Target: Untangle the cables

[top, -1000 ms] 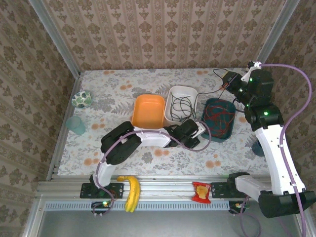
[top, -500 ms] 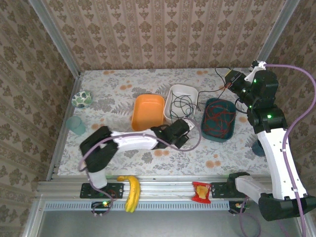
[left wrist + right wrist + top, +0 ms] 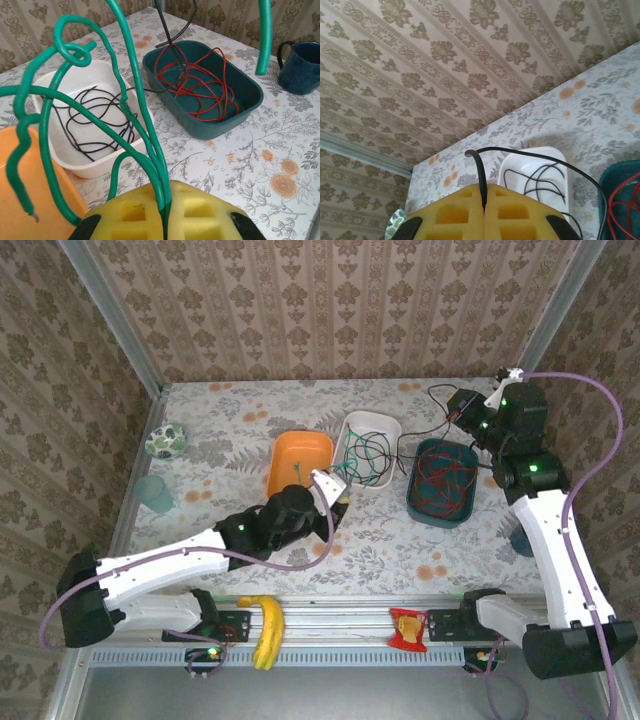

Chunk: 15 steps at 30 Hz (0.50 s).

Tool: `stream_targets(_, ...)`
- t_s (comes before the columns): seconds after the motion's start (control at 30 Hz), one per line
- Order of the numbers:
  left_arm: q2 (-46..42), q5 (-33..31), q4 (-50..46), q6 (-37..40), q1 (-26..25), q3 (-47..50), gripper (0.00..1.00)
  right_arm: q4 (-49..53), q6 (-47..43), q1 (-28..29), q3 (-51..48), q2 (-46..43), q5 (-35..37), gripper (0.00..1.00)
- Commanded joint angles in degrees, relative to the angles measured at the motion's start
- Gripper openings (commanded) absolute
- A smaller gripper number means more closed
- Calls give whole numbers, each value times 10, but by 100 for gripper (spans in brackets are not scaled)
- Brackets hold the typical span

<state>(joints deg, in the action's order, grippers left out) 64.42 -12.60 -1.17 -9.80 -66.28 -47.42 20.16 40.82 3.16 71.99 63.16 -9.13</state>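
Left pincer [image 3: 165, 212]: closed tight on the green cable [image 3: 135, 107]; you can see the strands pinched between the yellow pads.
Right pincer [image 3: 484, 200]: closed on the end of a black cable [image 3: 479, 167], held high at the far right of the table.
Green cable: rises from the left pincer's pads in several loops with a small curl at the top. It hangs over the white tub [image 3: 112, 165], which sits just ahead and to the left of the pincer. One loose end dangles left of the pincer, over the orange tub [image 3: 300, 455].
Black cable: from the right pincer it arcs down toward the tubs. More black lies coiled in the white tub, below the green loops.
Red cable [image 3: 195, 80]: piled in the teal tub [image 3: 215, 127], ahead and to the right of the left pincer. One black strand drops in on top of it.
Step in hand: by my reading, you are lifting green clear of the black coil while the right pincer holds black apart.
Contact green/black: cannot tell whether any green loop is hooked under the black in the white tub.
Next move: carry green leftward to the orange tub, and raise the pincer first so the low loops clear the white tub's rim.
Watch: if the black coil lifts with green, stop and shake loose before you travel.
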Motion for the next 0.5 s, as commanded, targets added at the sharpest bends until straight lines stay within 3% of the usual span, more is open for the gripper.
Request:
stream_targets(0.0, -22, -64, 50, -25, 3, 11, 0, -71, 14, 8, -6, 26, -58, 0)
stream_targets(0.1, -21, -183, 51, -55, 4, 18, 0, -110, 7, 47, 7, 55, -58, 0)
stream_targets(0.2, -17, -262, 84, -86, 7, 43, 0, -145, -14, 95, 25, 84, -35, 0)
stream_targets(0.47, 9, -294, 68, -120, 19, 44, 0, -248, -23, 141, 42, 156, 63, 0)
